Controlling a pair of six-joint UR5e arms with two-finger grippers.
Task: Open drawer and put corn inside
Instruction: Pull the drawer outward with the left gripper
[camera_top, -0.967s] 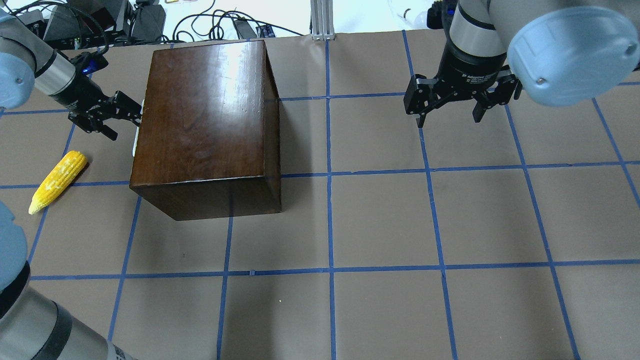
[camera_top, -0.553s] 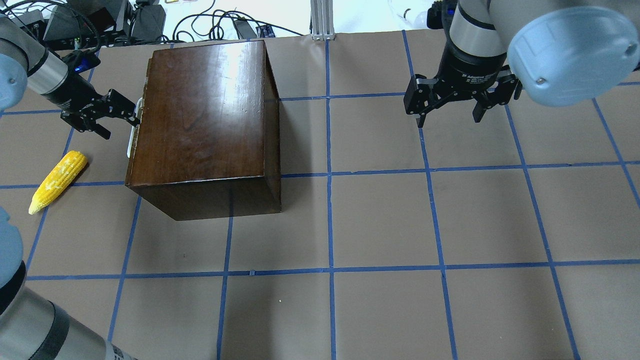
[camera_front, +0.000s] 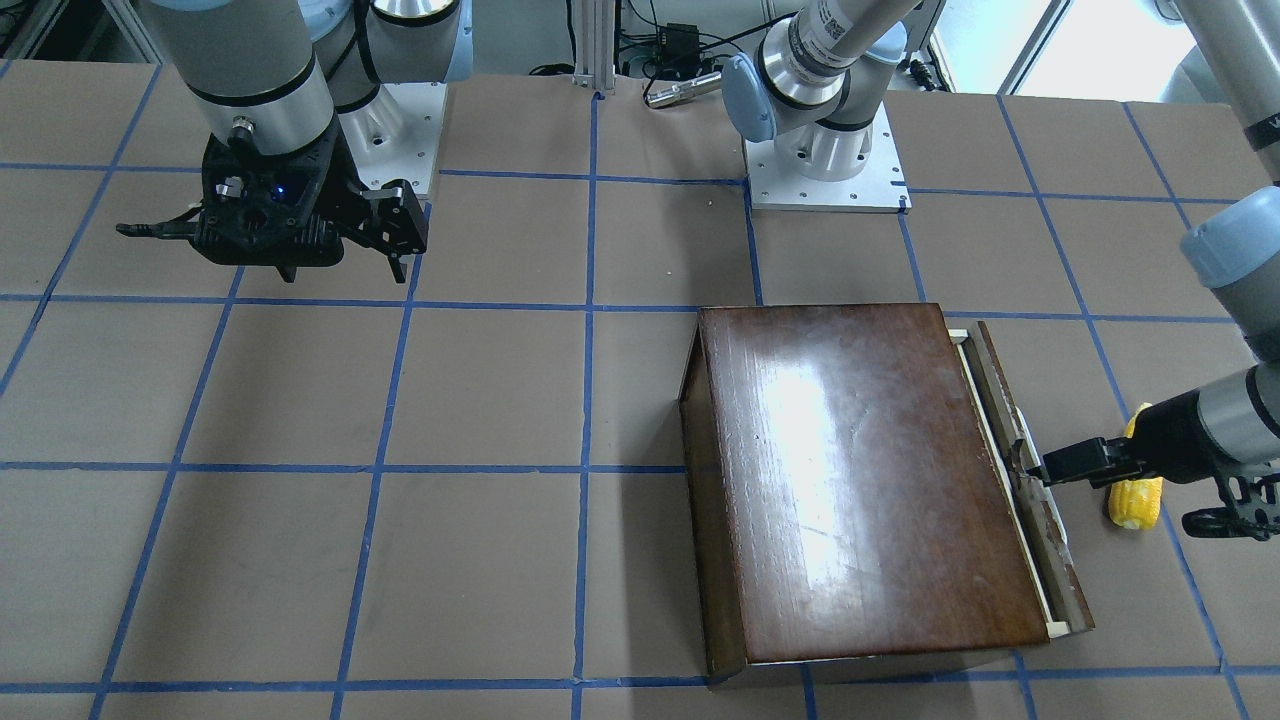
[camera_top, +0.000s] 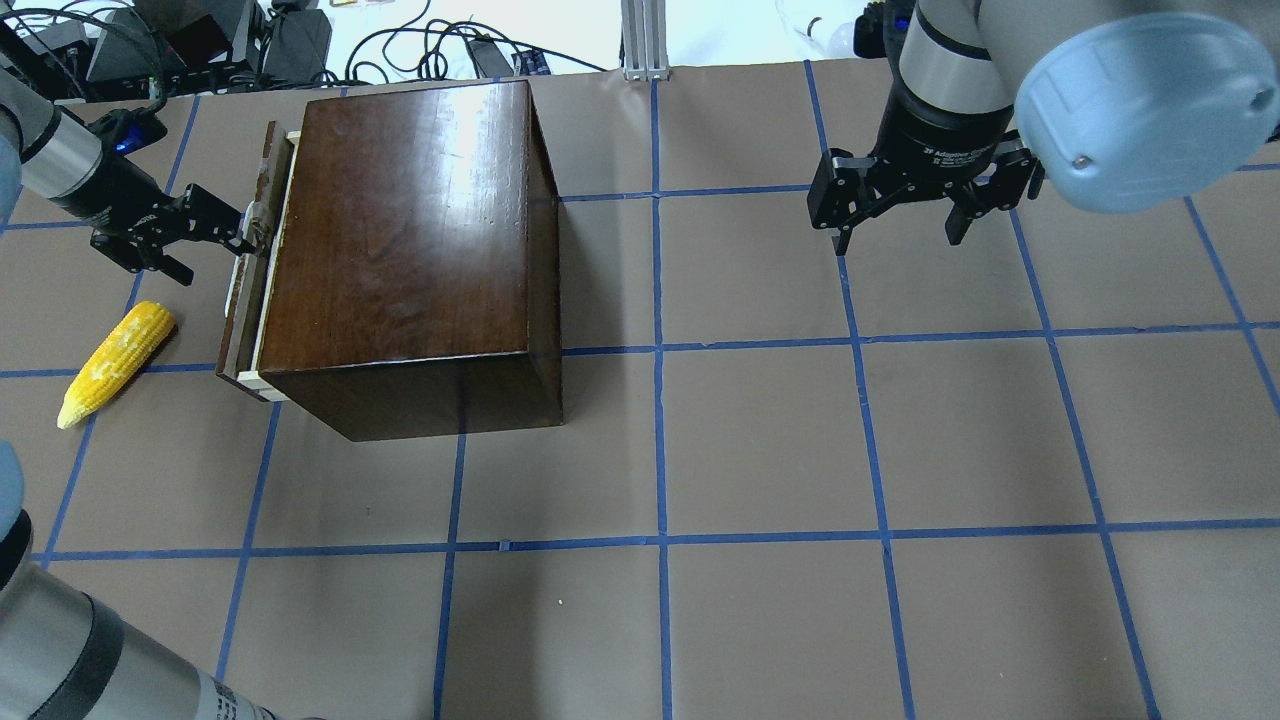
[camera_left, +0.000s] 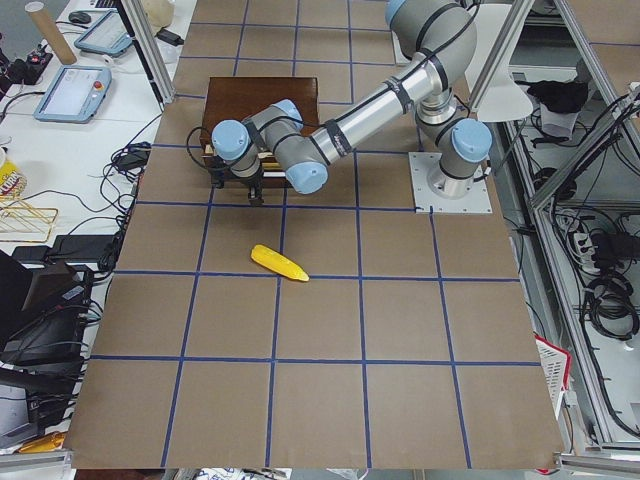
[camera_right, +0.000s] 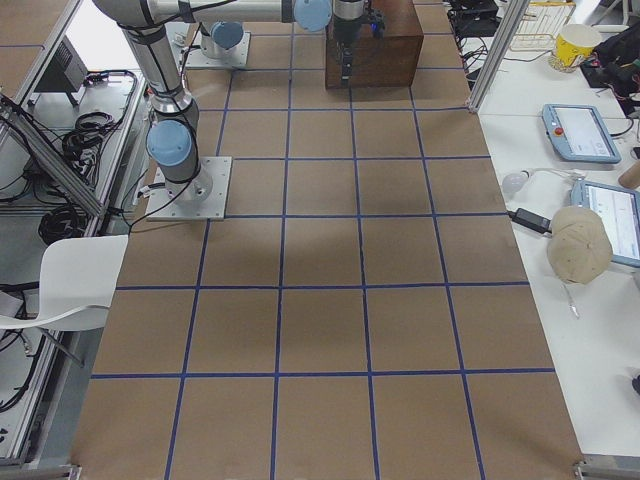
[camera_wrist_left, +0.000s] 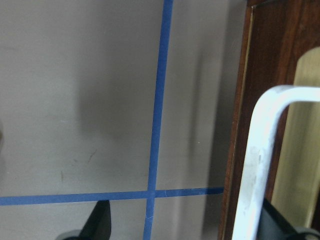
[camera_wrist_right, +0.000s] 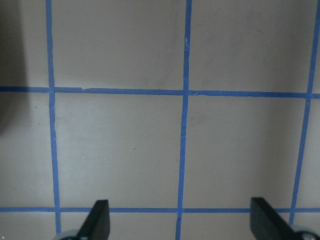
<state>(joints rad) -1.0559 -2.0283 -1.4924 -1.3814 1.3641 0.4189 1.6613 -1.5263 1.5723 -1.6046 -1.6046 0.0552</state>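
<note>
The dark-brown wooden box (camera_top: 410, 230) stands at the left of the table. Its drawer (camera_top: 245, 300) is out by a narrow gap, and a pale wood edge shows behind the dark front panel (camera_front: 1003, 400). My left gripper (camera_top: 218, 255) is open. One finger (camera_top: 240, 232) is hooked behind the white metal pull (camera_wrist_left: 260, 165). The other finger is out over the table. The yellow corn (camera_top: 115, 360) lies on the table just left of the drawer, below the left gripper. My right gripper (camera_top: 895, 238) is open and empty above the far right of the table.
The table is brown paper with a blue tape grid (camera_top: 660, 350). Cables and equipment (camera_top: 250, 40) lie beyond the far edge behind the box. The two arm bases (camera_front: 820, 150) stand at the robot's side of the table.
My left gripper has moved left with a finger in the pull. The drawer has slid out from flush to a narrow gap. The box, corn and right arm have not moved.
</note>
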